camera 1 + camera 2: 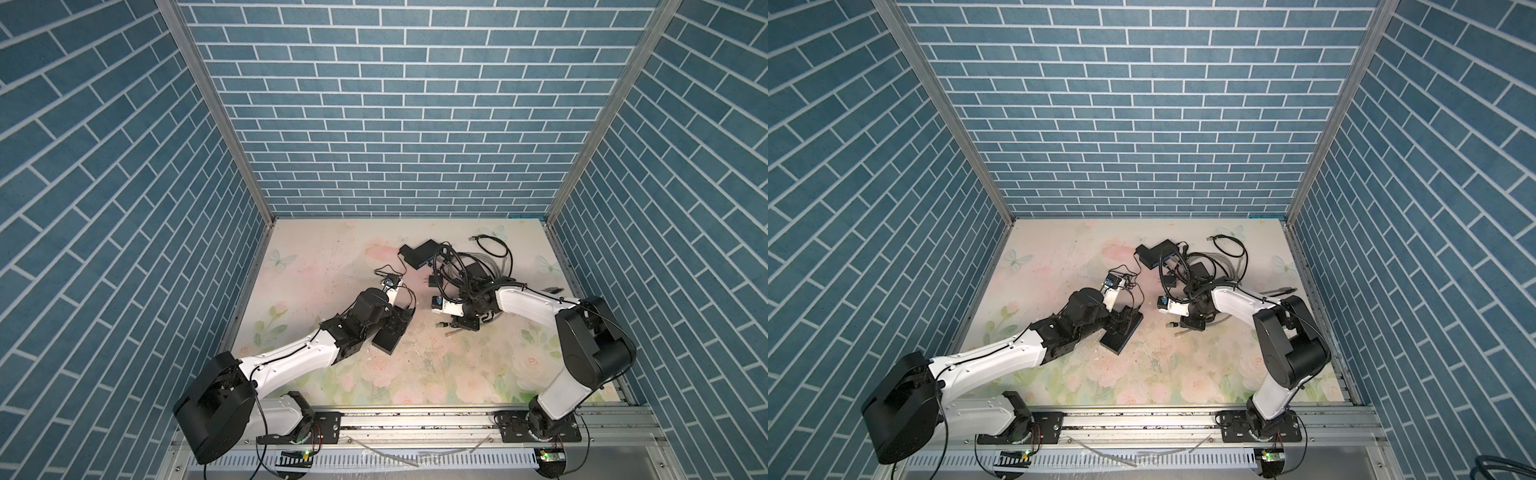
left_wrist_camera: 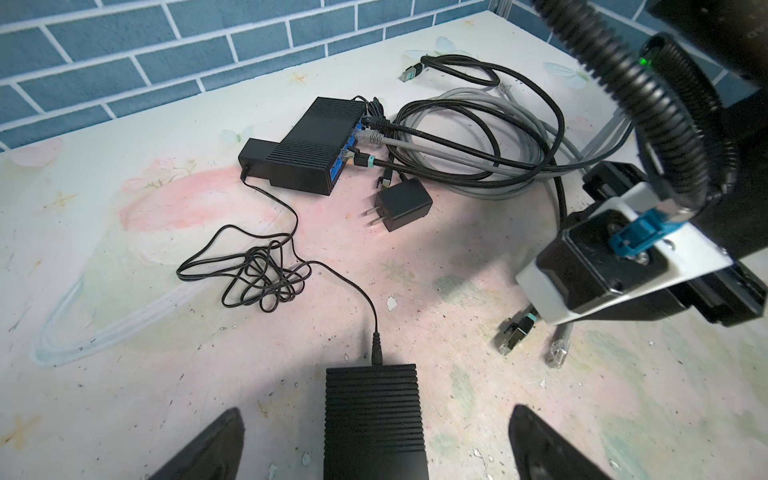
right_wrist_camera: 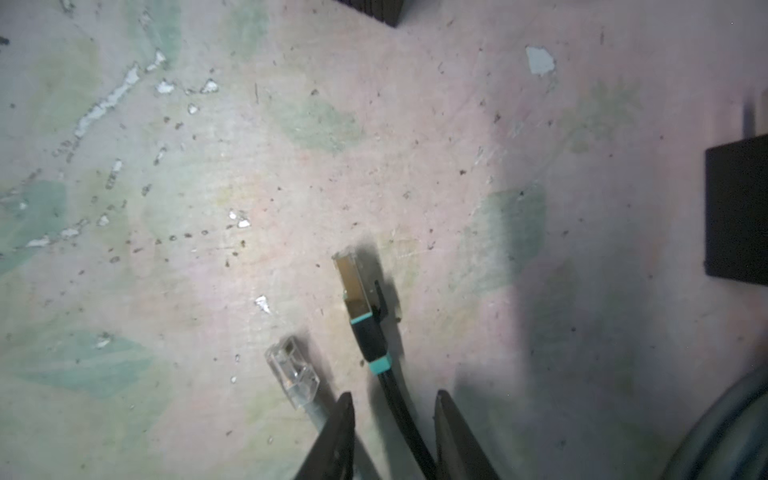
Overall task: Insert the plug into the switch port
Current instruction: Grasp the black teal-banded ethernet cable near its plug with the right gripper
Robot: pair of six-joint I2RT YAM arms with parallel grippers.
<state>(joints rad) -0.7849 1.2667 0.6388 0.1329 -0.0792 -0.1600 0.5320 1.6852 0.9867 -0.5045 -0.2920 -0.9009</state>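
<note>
We count two switches, far switch (image 2: 309,145) and near switch (image 2: 374,419); one pronged adapter (image 2: 401,208); in front of the cable tangle (image 2: 478,137), two plugs: metal plug (image 3: 357,291), clear plug (image 3: 293,374).

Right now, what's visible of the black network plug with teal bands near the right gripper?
The black network plug with teal bands has a gold-toned metal shell, a black boot between two teal bands, and a black cable. It lies flat on the floral table, unplugged, beside a clear plastic plug. The cable runs between the right gripper's open fingers; contact unclear.
</note>
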